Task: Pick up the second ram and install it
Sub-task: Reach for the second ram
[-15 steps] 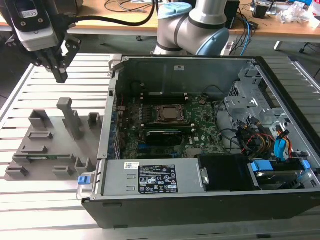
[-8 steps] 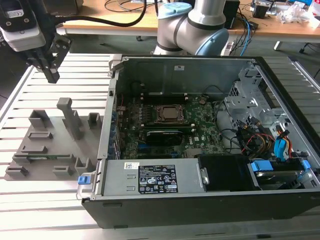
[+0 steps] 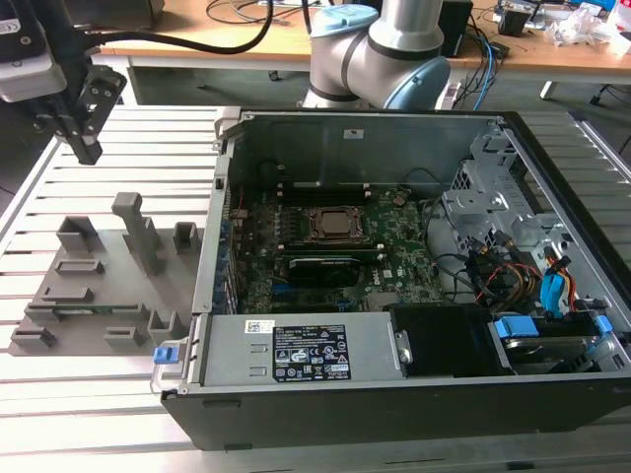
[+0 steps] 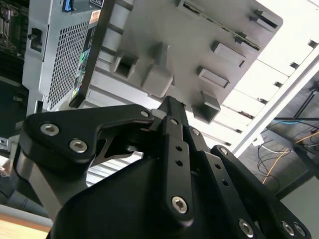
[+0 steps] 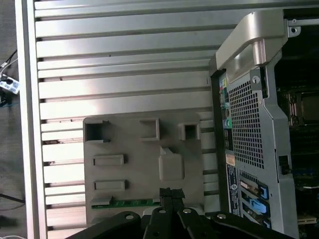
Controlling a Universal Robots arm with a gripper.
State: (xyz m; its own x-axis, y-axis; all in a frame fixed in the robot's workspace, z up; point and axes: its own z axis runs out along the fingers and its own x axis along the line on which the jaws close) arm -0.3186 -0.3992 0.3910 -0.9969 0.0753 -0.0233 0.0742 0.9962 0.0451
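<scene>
The second ram (image 5: 132,202) is a narrow green stick lying in a slot along one edge of the grey holder plate (image 5: 144,164). In the exterior view that plate (image 3: 99,286) sits on the slatted table at the exterior view's left of the open computer case (image 3: 325,360). My gripper (image 3: 87,150) hangs above the table beyond the plate's far corner, apart from the stick. Its black fingers (image 5: 169,193) are shut together with nothing between them. In the second wrist view the fingers (image 4: 172,107) point toward the plate (image 4: 199,45).
The motherboard (image 3: 399,246) with its CPU socket (image 3: 335,225) lies inside the case, with cables and drive bays at the exterior view's right. Upright grey blocks (image 3: 138,232) rise from the holder plate. The case's rear panel (image 5: 246,124) stands beside the plate.
</scene>
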